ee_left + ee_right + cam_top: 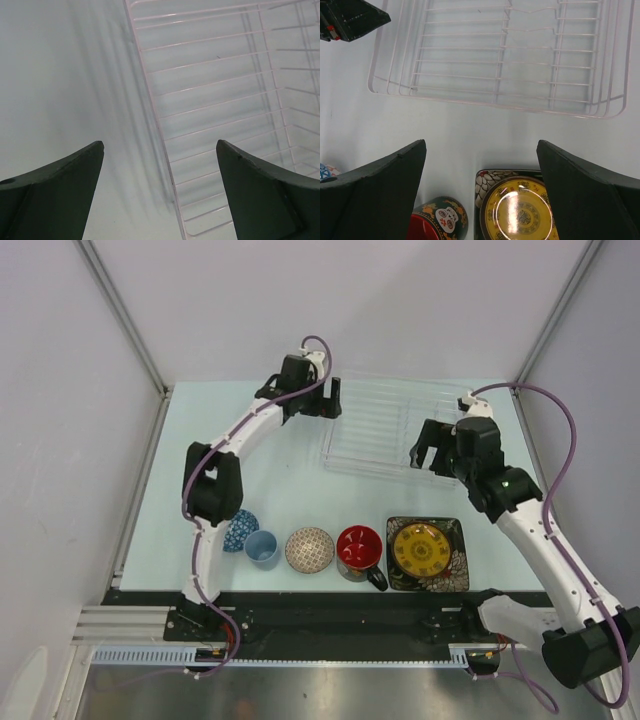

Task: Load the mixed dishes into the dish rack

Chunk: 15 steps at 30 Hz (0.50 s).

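Observation:
The mixed dishes stand in a row along the near table edge: a blue patterned bowl (240,530), a light-blue cup (262,548), a beige patterned bowl (309,549), a dark mug with a red inside (359,548), and a yellow plate (421,550) lying on a black floral square plate (455,572). The clear dish rack (385,425) sits empty at the back. My left gripper (332,400) hangs open over the rack's left edge (165,145). My right gripper (432,452) is open above bare table between the rack (495,55) and the yellow plate (522,212), with the mug (440,220) below left.
White walls and metal posts close in the table on three sides. The left arm's elbow (212,488) stands just above the blue bowl. The left gripper (350,17) shows at the top left corner of the right wrist view.

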Tool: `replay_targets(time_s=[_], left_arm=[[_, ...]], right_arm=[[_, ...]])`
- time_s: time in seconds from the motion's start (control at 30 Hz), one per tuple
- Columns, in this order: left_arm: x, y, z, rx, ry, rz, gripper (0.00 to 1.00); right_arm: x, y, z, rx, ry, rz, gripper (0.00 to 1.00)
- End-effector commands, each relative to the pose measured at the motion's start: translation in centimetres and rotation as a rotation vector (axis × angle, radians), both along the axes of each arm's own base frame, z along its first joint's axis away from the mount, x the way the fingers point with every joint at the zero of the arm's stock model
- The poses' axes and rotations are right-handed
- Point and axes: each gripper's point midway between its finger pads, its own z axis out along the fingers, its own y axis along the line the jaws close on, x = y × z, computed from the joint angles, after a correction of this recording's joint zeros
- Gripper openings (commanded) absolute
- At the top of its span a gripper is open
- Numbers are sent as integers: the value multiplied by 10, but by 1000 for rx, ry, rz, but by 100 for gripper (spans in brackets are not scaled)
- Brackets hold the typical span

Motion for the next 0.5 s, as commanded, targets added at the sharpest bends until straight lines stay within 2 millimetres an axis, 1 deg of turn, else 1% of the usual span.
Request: replay_targets(time_s=[0.0,0.03,0.07,0.13,0.17,0.3,0.33,0.4,0.43,0.47], left_arm=[[2,-18,5,29,-53,-23,100],[0,-19,0,35,-48,-24,100],[-4,-18,-12,49,-26,-25,100],[-8,-19,-23,71,-14,-29,100],[-10,-17,-32,81,0,-28,100],[-9,-11,-44,112,11,-6,99],[-9,-10,-46,115,13,-3,98],[-9,-5,-51,121,22,4,94],[-12,-5,-54,119,38,-11,92],[-12,-1,-55,120,46,-9,87]], right_arm=[[-7,-5,0,2,-11,-21,100],[-7,-6,0,2,-13,-29,100],[-7,-7,1,-2,-16,-32,100],[-7,-11,3,-8,-22,-49,100],[-7,-12,3,-9,-24,-53,100],[-8,-19,6,-20,-36,-90,100],[-7,-25,5,-25,-36,-114,100],[-5,-31,4,-22,-34,-140,100],[-5,-32,3,-1,-27,-147,100],[-1,-43,2,18,-22,-185,100]])
